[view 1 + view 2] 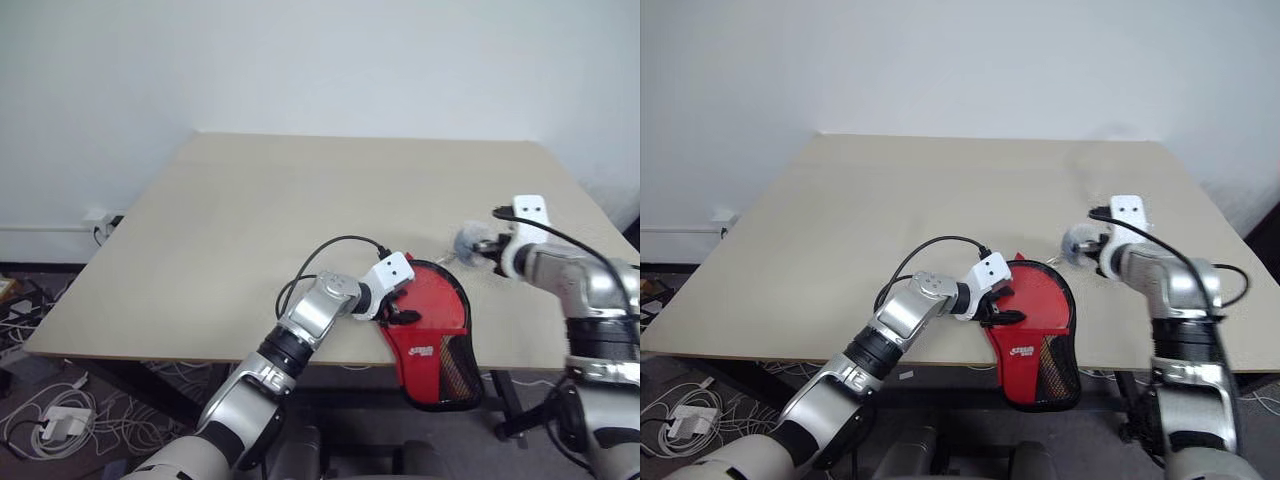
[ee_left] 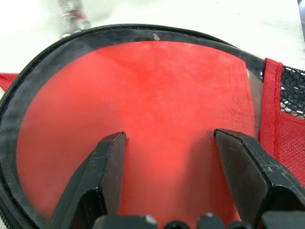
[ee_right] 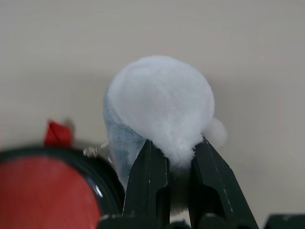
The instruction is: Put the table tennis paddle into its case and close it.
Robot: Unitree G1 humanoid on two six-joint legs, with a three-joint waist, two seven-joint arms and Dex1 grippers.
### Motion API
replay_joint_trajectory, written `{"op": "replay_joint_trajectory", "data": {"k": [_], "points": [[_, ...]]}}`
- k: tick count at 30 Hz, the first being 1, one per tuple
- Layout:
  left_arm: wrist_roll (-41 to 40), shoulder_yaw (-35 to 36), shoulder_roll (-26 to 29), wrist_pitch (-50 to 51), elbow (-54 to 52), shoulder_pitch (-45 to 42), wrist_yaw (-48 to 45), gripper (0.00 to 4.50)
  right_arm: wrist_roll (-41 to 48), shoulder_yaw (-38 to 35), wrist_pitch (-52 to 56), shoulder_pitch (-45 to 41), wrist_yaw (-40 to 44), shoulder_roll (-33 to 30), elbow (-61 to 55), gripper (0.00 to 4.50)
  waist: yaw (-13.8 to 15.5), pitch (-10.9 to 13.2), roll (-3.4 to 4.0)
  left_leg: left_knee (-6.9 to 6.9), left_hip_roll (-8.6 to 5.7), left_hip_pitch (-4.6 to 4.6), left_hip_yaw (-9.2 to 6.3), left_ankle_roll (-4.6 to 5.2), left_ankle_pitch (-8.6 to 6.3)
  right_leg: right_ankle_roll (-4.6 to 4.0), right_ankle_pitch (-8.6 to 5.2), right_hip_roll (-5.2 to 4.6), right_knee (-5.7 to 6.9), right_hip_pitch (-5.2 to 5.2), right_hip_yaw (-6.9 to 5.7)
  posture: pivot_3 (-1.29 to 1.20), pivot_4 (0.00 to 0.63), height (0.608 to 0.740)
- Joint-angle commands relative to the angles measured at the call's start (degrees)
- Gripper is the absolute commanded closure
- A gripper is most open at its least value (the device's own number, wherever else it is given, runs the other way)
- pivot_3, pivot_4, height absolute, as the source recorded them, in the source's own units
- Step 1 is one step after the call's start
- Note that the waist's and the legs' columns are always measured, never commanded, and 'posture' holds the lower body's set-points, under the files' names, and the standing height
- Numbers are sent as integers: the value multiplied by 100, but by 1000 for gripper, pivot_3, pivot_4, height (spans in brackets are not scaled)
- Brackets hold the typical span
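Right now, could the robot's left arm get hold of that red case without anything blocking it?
Probably yes. The left gripper is already at the case, its open fingers spread over the clear window, nothing between. The right gripper is off to the side, pinching a fluffy white ball.

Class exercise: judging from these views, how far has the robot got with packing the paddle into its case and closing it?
Done: the paddle's red face shows behind the case's clear window, so it is inside. In hand: the left gripper rests open on the case; the right gripper pinches a white fluffy pompom beside it. Left: whether the zip is fully shut cannot be seen.
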Motion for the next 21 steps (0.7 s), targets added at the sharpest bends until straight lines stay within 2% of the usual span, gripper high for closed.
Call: {"op": "replay_joint_trajectory", "data": {"k": [1, 4, 8, 11, 13, 16, 21], "points": [[95, -94, 79, 255, 416, 137, 32, 1381, 288, -244, 319, 363, 807, -981, -667, 4435, 8, -1, 1, 1, 0, 0, 0, 1, 0, 0, -1, -1, 0, 1, 0, 0, 0, 715], [91, -91, 40, 215, 497, 97, 25, 1381, 529, -279, 338, 824, 1433, -1635, -1012, 4435, 31, -3, 6, 4, -1, 2, 2, 6, -4, 18, -12, -3, -5, 5, 0, 0, 0, 715], [102, -103, -2, 173, 568, 71, 13, 1381, 660, -244, 238, 1232, 1900, -2084, -1230, 4436, 52, -6, 9, 13, -1, 4, 2, 8, -7, 28, -19, -5, -7, 11, 0, 0, 0, 715], [104, -98, -57, 139, 646, 44, 20, 1381, 745, -219, -131, 1985, 2610, -2584, -1614, 4436, 119, -5, 8, 16, -3, 0, 2, 12, -10, 30, -20, -9, -13, 12, 0, 0, 0, 715], [105, -102, -84, 121, 675, 44, 11, 1381, 633, -352, -931, 2833, 3197, -2873, -2013, 4436, 125, -6, 4, 20, -7, -1, 2, 19, -17, 38, -25, -13, -15, 14, -1, 0, 0, 715], [112, -113, -112, 83, 713, 48, 2, 1381, 541, -639, -1847, 3917, 3930, -3103, -2401, 4436, 126, -3, -5, 28, -8, 4, 2, 23, -22, 43, -29, -15, -16, 24, 0, 0, 0, 715], [112, -126, -138, 55, 731, 62, 6, 1381, 552, -1006, -2294, 4848, 4393, -3156, -2790, 4437, 98, -14, 2, 36, -9, 12, -1, 26, -26, 44, -29, -18, -17, 39, -1, 0, 0, 715]]}}
